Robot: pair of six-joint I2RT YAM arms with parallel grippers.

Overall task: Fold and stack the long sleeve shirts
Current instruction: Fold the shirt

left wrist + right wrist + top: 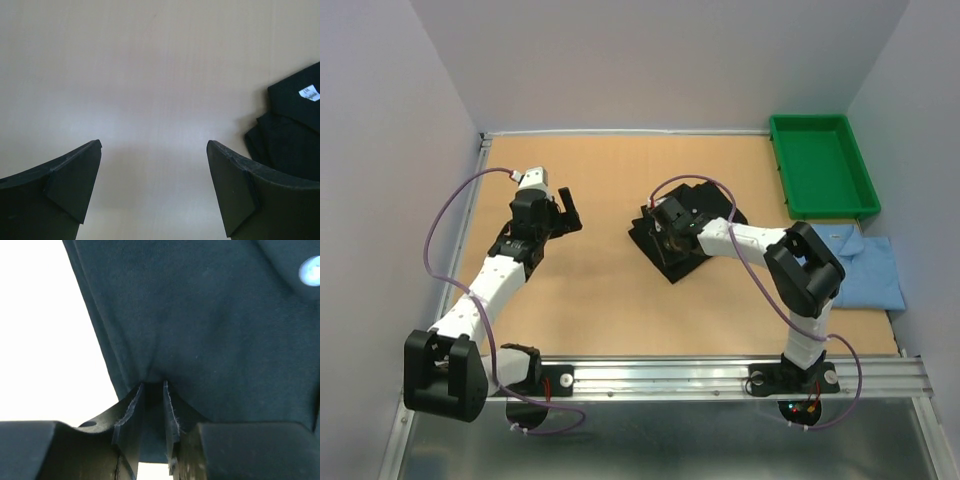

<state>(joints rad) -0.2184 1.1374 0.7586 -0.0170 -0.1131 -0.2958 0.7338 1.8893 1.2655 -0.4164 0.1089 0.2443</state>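
The black long sleeve shirt [706, 197] lies folded in the middle of the table. My right gripper [666, 234] sits on its near left part. In the right wrist view the gripper [154, 385] is shut on a pinched fold of the black shirt [200, 315], and a white button [310, 271] shows at the upper right. The light blue shirt [867, 270] lies folded at the right edge, beside the right arm. My left gripper [566, 210] hovers left of the black shirt, open and holding nothing. In the left wrist view the gripper [155, 145] is over bare table, with the black shirt [290, 135] to its right.
A green plastic tray [810, 119] stands at the back right corner, just behind the light blue shirt. White walls close in the table on the left, back and right. A metal rail [670, 375] runs along the near edge.
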